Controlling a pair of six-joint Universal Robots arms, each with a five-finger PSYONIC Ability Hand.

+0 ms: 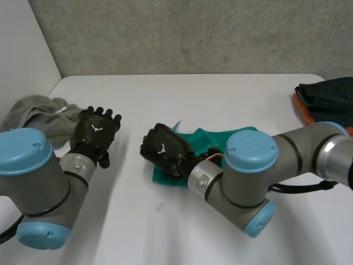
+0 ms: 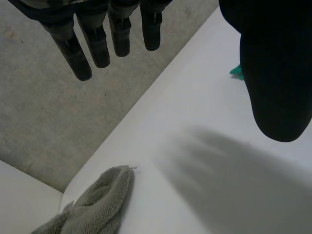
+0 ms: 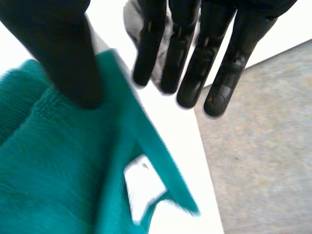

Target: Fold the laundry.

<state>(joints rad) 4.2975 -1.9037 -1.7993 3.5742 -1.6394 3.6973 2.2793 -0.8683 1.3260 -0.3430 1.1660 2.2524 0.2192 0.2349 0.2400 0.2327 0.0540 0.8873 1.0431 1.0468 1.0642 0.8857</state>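
So the right hand [image 1: 162,149] is over the 9 o'clock end of the crumpled teal terry cloth [image 1: 196,138]. The cloth lies about mid-way across the white table [image 1: 220,94], a touch toward 4 o'clock. My guess is the hand's there to catch that edge and start a fold.

Its wrist view is what settles the grip. The fingers [image 3: 195,73] are loosely curled, reaching out past the cloth's edge. The thumb [image 3: 63,53] is over the teal pile — touching or just above, can't say — and nothing's pinched between them. So it's mostly closed and empty. The head view gives you the back of the hand, which won't tell you that.

The left hand [image 1: 96,130] hovers at roughly 9 o'clock, just beside the rumpled grey towel [image 1: 36,113], fingers [image 2: 97,44] straight, holding nothing. It's probably lined up for the towel next. Its wrist view shows bare table under the palm, with the towel's tip lying apart from the fingertips.

The head view adds the dark pile of clothes [image 1: 328,94] at 3 o'clock — well apart from both hands.
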